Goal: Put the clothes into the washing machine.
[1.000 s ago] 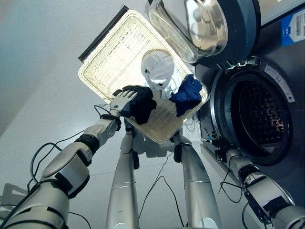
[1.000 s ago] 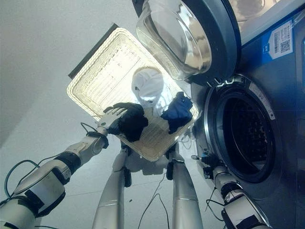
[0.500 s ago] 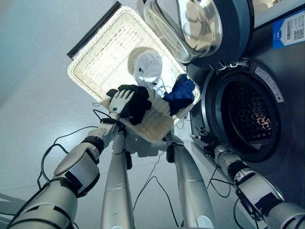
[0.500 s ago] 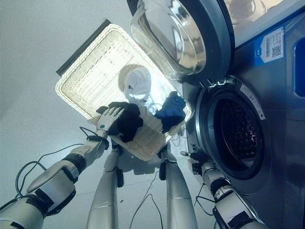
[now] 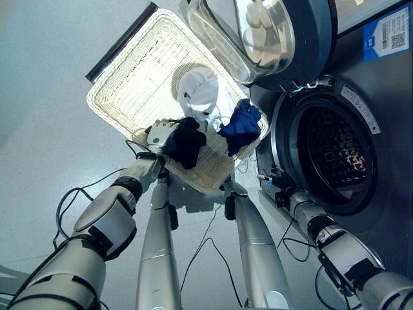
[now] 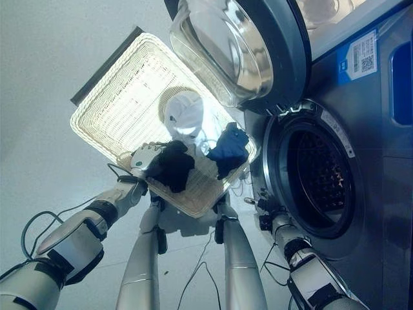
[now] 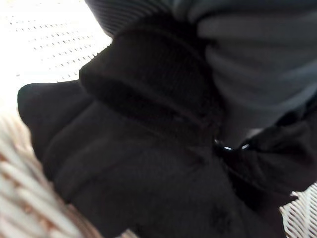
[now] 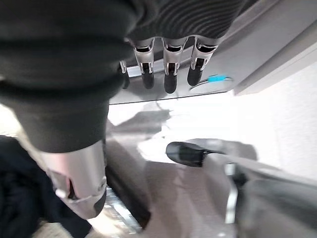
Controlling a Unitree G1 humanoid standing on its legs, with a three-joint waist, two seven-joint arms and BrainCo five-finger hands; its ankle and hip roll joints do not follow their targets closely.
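One left hand [image 5: 159,135] gripping black garment [image 5: 185,142] in basket [image 5: 122,87] | right hand [image 8: 166,67] uncurled, empty | label print unreadable

We see two silver-grey arms built of rounded shells. The left arm [image 5: 103,223] carries black bands at its joints, and the right arm [image 5: 342,248] has the same dark rings between pale segments. The left hand [image 5: 160,134] is pale silver above a dark wrist. The right hand [image 8: 169,74] has a dark ribbed cover [image 8: 193,15], silver fingers [image 8: 147,69] with dark tips, and a thick silver thumb [image 8: 81,183].
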